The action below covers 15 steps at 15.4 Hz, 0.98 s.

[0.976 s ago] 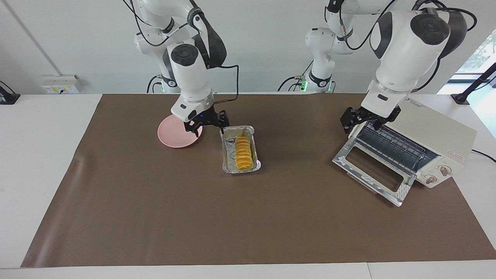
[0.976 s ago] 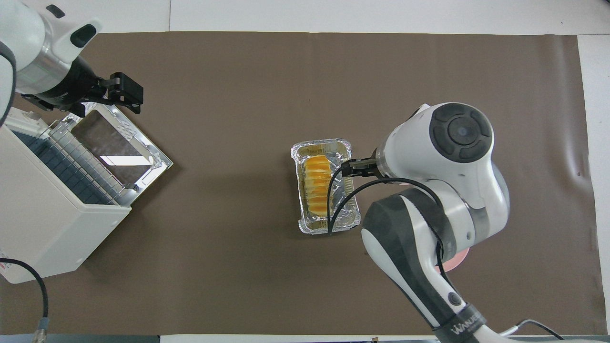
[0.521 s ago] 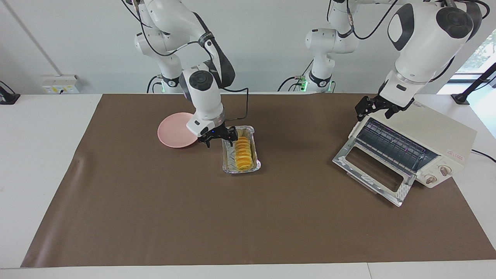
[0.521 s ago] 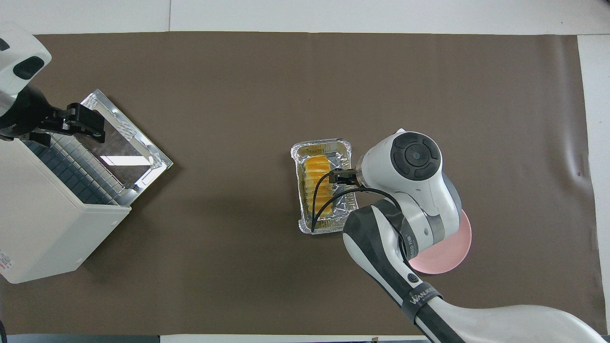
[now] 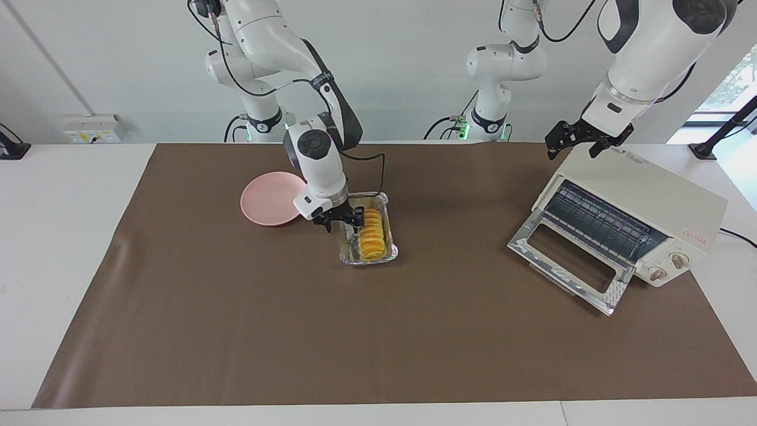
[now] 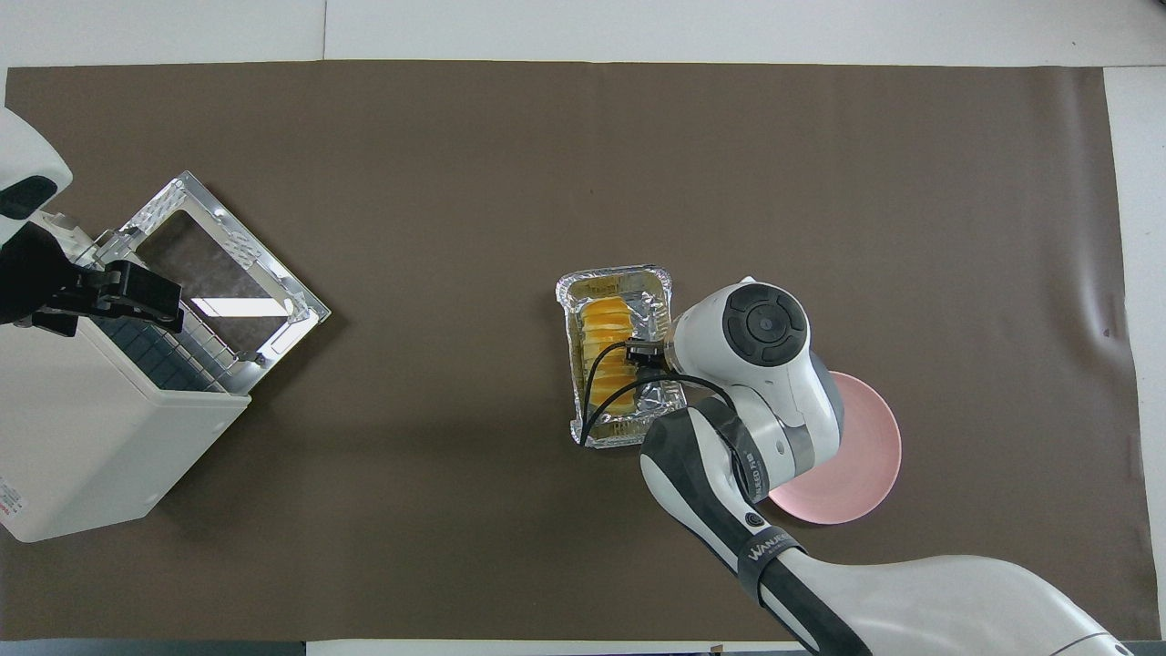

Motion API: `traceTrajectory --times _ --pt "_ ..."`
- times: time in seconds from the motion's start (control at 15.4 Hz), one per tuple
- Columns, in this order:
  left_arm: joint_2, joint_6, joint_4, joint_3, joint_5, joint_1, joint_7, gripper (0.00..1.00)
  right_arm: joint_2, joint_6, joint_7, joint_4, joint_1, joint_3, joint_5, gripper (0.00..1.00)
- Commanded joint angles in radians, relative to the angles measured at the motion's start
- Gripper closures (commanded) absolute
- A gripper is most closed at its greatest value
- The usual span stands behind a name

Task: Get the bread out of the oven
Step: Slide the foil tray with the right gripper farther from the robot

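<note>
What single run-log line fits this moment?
bread: in foil tray, out of oven | oven door open | right gripper: at bread | left gripper: open, above oven | plate: bare

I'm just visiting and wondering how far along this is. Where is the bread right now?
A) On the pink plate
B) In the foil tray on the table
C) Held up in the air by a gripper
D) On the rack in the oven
B: the bread lies in the foil tray on the table, beside the pink plate, which is bare; the oven stands open, only its rack showing.
</note>
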Motion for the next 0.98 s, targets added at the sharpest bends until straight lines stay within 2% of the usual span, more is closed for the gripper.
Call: traceTrajectory --times 0.0,0.33,0.52,0.72,0.91 --pt "-0.027 0.026 -0.034 0.0 -0.01 -0.014 0.009 0.0 -0.015 0.02 0.022 -0.027 0.003 0.002 0.016 1.0" --pt "-0.033 0.023 -0.032 0.002 -0.01 0.005 0.003 0.0 -0.012 0.021 0.011 -0.012 -0.01 0.002 0.016 1.0" --pt "-0.033 0.023 -0.032 0.0 -0.01 0.003 0.003 0.0 -0.017 -0.011 0.01 0.048 -0.036 0.002 0.025 1.0" --pt "-0.033 0.023 -0.032 0.0 -0.01 0.003 0.003 0.0 -0.034 -0.086 -0.108 0.091 -0.147 0.002 0.031 1.0" --pt "-0.033 0.025 -0.032 0.0 -0.01 0.003 0.003 0.0 -0.041 -0.094 -0.301 0.091 -0.283 0.002 0.034 1.0"
